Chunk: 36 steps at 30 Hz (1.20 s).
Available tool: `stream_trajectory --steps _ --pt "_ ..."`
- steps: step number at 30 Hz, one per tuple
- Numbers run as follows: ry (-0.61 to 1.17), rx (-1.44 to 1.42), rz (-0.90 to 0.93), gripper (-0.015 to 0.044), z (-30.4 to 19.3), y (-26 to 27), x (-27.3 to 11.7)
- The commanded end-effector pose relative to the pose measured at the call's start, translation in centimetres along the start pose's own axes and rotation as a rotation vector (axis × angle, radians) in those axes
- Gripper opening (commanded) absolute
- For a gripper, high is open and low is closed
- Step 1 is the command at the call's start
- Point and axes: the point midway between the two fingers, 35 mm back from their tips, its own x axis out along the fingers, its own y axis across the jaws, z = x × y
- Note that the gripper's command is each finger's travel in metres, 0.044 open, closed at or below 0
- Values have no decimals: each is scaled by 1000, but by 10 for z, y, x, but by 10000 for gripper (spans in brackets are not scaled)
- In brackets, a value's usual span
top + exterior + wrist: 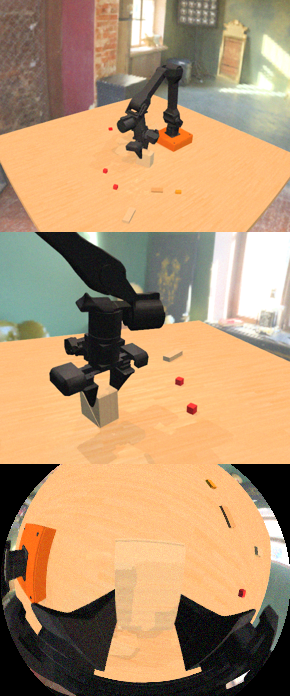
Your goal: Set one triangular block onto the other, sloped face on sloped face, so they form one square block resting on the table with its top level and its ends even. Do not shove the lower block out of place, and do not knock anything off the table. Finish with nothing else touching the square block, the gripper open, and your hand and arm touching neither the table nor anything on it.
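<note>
- The wooden table (212,170) (225,392) (150,504) carries everything here, and its surface is light orange with fine grain.
- The black WidowX arm (173,93) (95,264) (17,564) stands bent above it, with the wrist pointing downwards.
- The orange base box (186,140) (45,564) is under the arm's foot and lies on the table.
- The gripper (143,153) (105,395) (145,593) is clenched on the upper triangular block, one finger at each end of it.
- The upper triangular block (148,158) (108,407) (150,564) is pale wood; its flat top looks about level, and its slope faces the slope of the other block.
- The lower triangular block (86,411) is on the table, and together they form a nearly square shape. A thin pale line runs diagonally between them; I cannot tell if the slopes touch fully.
- A pale wooden plank (129,215) (172,356) (256,551) lies flat, well apart from the pair.
- A tan plank (157,190) (228,516) lies flat also.
- A small orange block (178,192) (211,484) is near the tan plank.
- One red cube (115,187) (179,381) (242,593) is near a second red cube (105,170) (192,408); a third red cube (110,129) sits well apart from both.
</note>
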Motion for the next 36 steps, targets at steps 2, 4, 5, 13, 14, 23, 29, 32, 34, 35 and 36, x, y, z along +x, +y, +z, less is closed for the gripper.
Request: stream_trajectory --steps 2,4,5,13,14,23,29,32,34,35,36 --pt "-1 1 0 0 0 0 0" --pt "-2 2 1 0 0 1 0" --pt "-3 3 2 0 0 1 1" --pt "-3 5 8 0 1 1 1" --pt "-4 5 9 0 1 1 1" --pt "-4 7 11 0 1 1 1" --pt "-3 8 12 0 1 1 1" --pt "-2 9 13 0 1 1 2" --pt "-1 9 14 0 1 1 1" --pt "-1 9 14 0 1 1 1" --pt "-1 5 6 26 0 1 1"
